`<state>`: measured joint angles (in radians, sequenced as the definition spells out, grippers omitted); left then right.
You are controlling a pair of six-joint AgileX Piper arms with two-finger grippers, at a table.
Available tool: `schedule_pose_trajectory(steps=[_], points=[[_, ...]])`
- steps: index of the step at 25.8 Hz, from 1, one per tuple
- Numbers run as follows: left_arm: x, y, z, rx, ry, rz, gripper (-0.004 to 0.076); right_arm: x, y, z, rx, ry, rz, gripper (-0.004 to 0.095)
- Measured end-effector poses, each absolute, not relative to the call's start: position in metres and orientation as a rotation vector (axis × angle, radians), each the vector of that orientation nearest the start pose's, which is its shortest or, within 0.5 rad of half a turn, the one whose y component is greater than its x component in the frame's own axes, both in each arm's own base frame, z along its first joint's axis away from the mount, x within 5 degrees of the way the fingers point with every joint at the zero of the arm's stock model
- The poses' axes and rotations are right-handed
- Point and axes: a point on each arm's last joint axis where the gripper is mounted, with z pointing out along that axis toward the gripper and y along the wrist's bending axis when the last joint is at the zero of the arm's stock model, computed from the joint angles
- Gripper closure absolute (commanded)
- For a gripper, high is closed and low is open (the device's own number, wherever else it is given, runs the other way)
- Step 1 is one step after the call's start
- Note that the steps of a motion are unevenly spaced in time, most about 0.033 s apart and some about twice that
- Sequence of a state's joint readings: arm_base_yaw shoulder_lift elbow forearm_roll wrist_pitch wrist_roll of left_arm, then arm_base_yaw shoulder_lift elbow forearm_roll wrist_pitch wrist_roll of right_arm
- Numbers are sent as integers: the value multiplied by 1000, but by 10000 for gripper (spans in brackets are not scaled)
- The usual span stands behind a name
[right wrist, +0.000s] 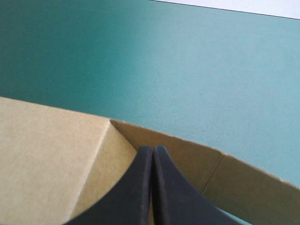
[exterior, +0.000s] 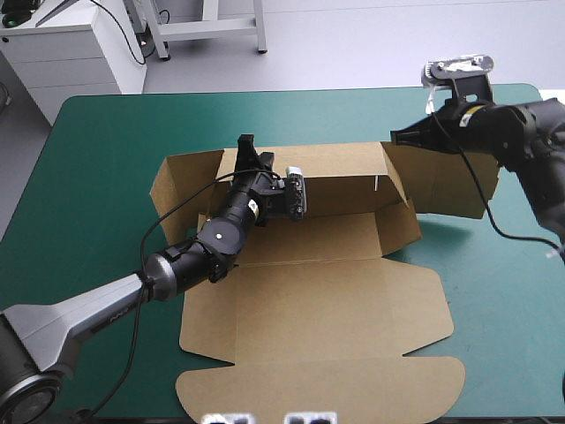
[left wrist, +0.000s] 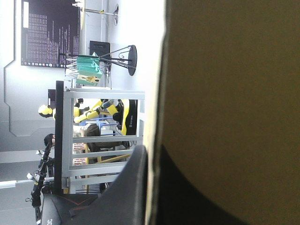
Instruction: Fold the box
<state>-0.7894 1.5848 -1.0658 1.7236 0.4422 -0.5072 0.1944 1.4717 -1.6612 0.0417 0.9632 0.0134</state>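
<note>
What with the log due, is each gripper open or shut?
Left gripper: closed on the box, at its far wall.
Right gripper: closed, empty, tips at a side flap.

high: above-behind, downward | left wrist: quarter-turned, level, box [left wrist: 225,93] within left gripper [left wrist: 152,157] | right wrist: close, box ahead of right gripper [right wrist: 153,149]

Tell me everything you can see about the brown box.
The box is one cut sheet of plain brown board, partly folded, on the teal-green cover. Its far wall stands raised, with side flaps angling out at both ends; the base and the lid, with its rounded tuck flap, lie flat toward the near edge. The left gripper is shut on the far wall's top edge; the right gripper, shut, points into the right flap's crease.
</note>
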Motion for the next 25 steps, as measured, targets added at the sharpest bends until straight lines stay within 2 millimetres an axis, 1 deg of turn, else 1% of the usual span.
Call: schedule_pose_trajectory(steps=[4,7,12,14,17,19,21,24,25], points=[[279,-226,291,1484,1282,714,732,345,69,439,-177,2303,159,926],[279,-226,291,1484,1282,714,732,370,68,434,-142,2354,169,926],[279,-226,291,1484,1282,714,732,409,58,410,-71,2474,190,926],[279,-226,291,1484,1282,714,732,420,56,400,-46,2499,194,926],[279,-226,291,1484,1281,715,732,433,57,383,-25,2536,218,926],[279,-226,291,1484,1281,715,732,440,61,371,-13,2563,273,926],[279,-226,291,1484,1281,715,732,441,64,368,-8,2572,318,926],[279,-226,291,1484,1281,715,732,440,65,366,-4,2578,329,926],[279,-226,291,1483,1282,713,732,438,65,361,-1,2604,330,926]])
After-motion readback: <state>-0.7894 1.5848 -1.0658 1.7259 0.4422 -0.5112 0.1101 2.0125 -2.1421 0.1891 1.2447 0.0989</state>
